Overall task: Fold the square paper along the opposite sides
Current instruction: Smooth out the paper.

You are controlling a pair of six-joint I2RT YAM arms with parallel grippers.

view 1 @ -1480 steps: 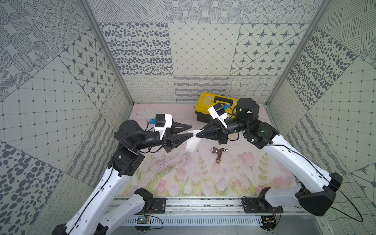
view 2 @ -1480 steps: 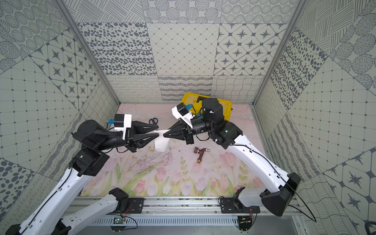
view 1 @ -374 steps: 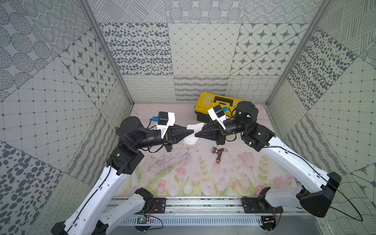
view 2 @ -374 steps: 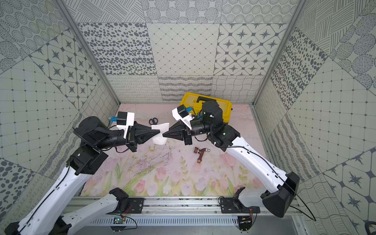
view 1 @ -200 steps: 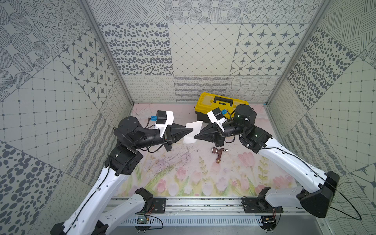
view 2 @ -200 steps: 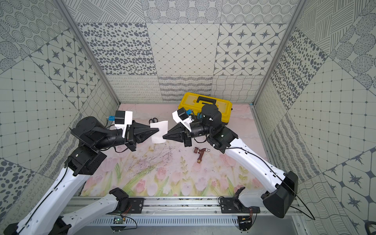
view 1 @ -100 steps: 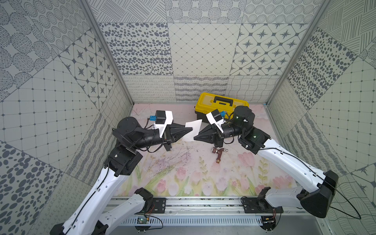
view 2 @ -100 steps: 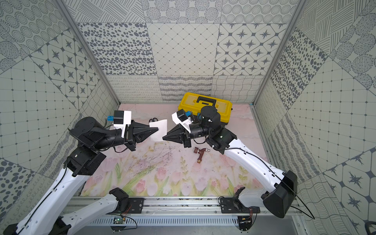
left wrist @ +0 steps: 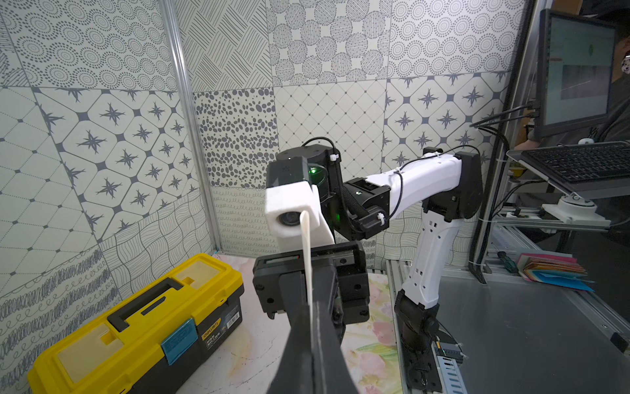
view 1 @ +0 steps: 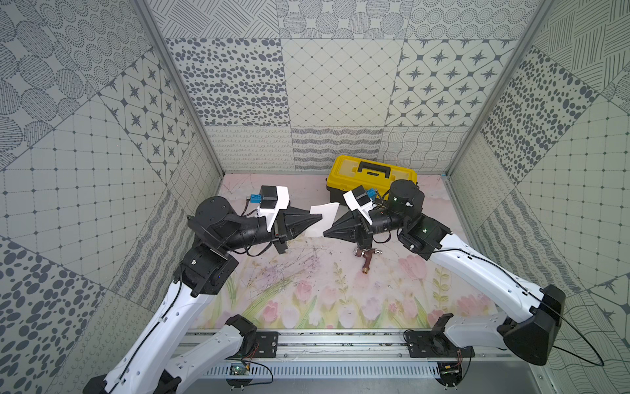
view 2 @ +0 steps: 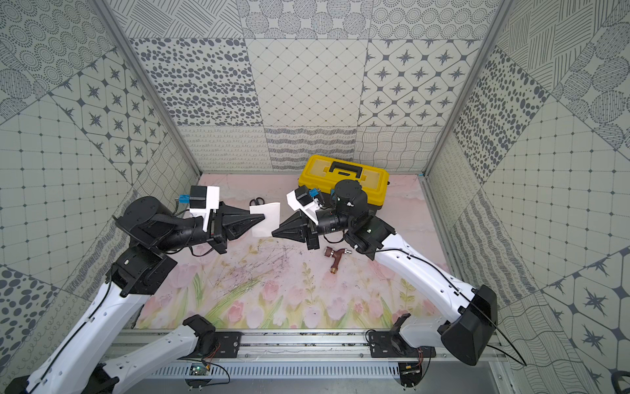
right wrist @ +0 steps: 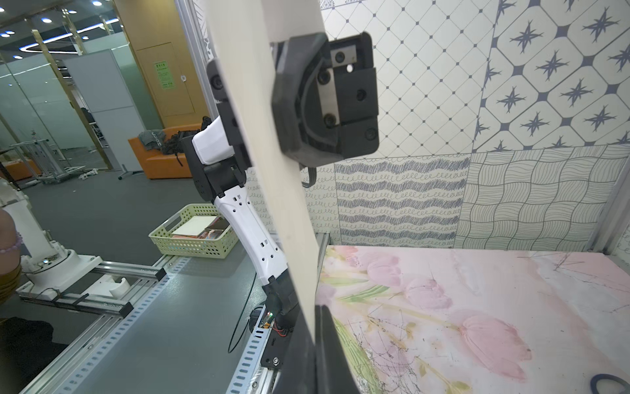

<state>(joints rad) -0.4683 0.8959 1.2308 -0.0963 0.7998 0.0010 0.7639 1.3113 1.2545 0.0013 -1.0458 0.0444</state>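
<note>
Just in front of the yellow plastic toolbox (view 1: 371, 172) | thin white square paper sheet (view 1: 328, 213) hangs upright | left gripper (view 1: 319, 217) and right gripper (view 1: 325, 234) both clamped on it | likely light, floppy, tear-prone: you pinch its edges gently.

In a top view only the handle loops of the scissors (view 2: 256, 201) show; the square paper (view 2: 271, 221) hides their blades. The right arm (view 2: 351, 201) covers part of the yellow toolbox (view 2: 313, 174) front. In the right wrist view the square paper runs past the top edge.
</note>
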